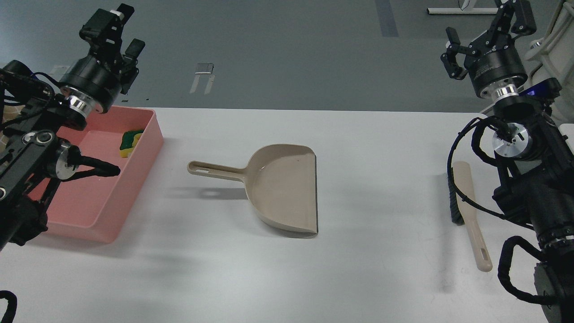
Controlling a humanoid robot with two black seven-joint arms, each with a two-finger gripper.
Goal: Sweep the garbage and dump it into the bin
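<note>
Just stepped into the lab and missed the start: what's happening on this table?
Nothing is being handled right now. Both arms are raised off the white table; the left gripper and right gripper hold nothing. A yellow sponge with a dark green layer lies in the pink plastic tray. The empty beige dustpan lies mid-table, and a beige-handled brush lies to the right.
</note>
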